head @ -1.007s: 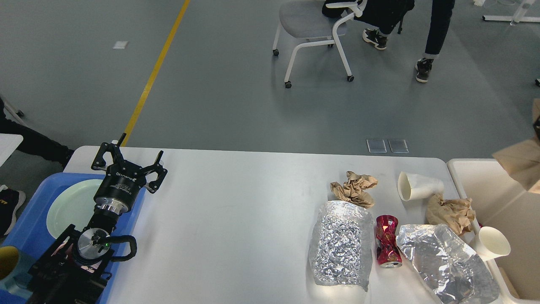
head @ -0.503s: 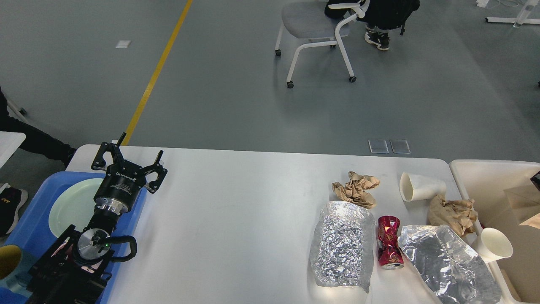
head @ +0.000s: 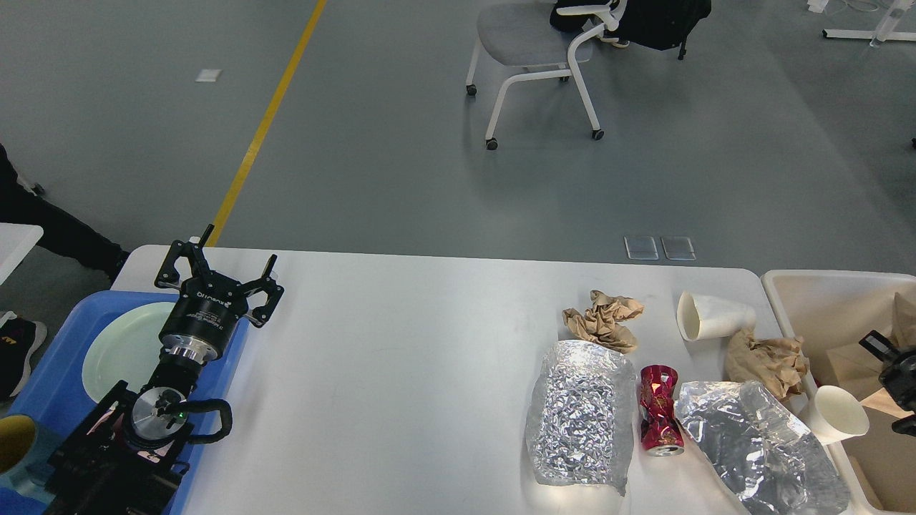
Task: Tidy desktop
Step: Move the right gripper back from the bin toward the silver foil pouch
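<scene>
My left gripper (head: 218, 275) points up & away, fingers wide apart, holding nothing, over the desktop (head: 401, 372) by the blue tray (head: 50, 386). Right gripper (head: 891, 372) pokes in over the bin (head: 816, 300); can't tell if it's closed.

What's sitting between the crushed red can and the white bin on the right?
The crumpled foil sheet lies directly between the red can and the bin. Past it, a paper cup rests against the bin's near wall, with a brown paper wad just behind it.
</scene>
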Controlling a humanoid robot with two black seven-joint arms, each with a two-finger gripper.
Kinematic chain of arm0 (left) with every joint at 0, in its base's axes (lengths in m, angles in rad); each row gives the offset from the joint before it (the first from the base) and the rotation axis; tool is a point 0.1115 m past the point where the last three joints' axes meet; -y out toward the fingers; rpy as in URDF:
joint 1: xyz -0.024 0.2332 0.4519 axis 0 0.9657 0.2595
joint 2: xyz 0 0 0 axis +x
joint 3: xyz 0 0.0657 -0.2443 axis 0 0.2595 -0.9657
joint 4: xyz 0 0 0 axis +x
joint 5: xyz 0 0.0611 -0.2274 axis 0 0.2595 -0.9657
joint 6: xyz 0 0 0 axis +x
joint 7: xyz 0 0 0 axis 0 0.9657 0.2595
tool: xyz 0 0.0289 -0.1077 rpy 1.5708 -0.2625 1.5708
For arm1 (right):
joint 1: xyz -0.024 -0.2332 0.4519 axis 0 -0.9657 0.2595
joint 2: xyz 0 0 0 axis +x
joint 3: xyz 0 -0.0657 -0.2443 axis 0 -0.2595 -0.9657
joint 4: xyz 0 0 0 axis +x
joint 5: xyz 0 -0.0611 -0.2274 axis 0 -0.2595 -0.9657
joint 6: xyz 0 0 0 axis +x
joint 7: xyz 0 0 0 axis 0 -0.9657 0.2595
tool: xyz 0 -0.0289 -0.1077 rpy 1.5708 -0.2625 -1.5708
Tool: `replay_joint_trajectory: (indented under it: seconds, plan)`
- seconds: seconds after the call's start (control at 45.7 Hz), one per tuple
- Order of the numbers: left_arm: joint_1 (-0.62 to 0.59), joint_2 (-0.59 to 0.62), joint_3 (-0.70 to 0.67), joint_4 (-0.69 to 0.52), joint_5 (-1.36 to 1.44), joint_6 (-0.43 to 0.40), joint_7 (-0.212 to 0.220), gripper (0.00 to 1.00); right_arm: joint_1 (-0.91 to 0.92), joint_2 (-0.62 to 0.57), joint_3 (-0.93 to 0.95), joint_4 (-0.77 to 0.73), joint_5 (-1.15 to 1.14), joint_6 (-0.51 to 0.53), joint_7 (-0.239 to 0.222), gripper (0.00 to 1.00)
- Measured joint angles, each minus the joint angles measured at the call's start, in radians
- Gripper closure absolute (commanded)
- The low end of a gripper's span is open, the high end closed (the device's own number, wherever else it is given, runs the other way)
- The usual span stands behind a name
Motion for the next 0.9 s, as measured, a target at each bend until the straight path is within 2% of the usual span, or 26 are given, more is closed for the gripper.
replay_joint_trajectory:
  seconds: [0.416, 0.438, 0.569, 0.591, 0.613, 0.744, 0.898]
  plan:
    - [0.000, 0.000, 0.000, 0.000, 0.000, 0.000, 0.000, 0.04, -0.041, 0.011, 0.031, -0.012, 0.000, -0.002, 0.000, 1.00]
    - [0.000, 0.000, 0.000, 0.000, 0.000, 0.000, 0.000, 0.04, -0.044, 0.011, 0.031, -0.012, 0.000, -0.002, 0.000, 0.95]
    - [0.000, 0.000, 0.000, 0.000, 0.000, 0.000, 0.000, 0.04, -0.053, 0.011, 0.032, -0.012, 0.000, -0.018, 0.000, 0.19]
    - [0.000, 0.000, 0.000, 0.000, 0.000, 0.000, 0.000, 0.04, -0.054, 0.012, 0.032, -0.012, 0.000, -0.029, 0.000, 0.08]
    - [0.000, 0.000, 0.000, 0.000, 0.000, 0.000, 0.000, 0.04, -0.054, 0.013, 0.032, -0.012, 0.000, -0.044, 0.000, 0.00]
    - [0.000, 0.000, 0.000, 0.000, 0.000, 0.000, 0.000, 0.04, -0.069, 0.036, 0.033, -0.007, 0.000, -0.175, 0.002, 0.00]
    - [0.000, 0.000, 0.000, 0.000, 0.000, 0.000, 0.000, 0.04, -0.085, 0.046, 0.034, 0.002, -0.001, -0.223, 0.002, 0.00]
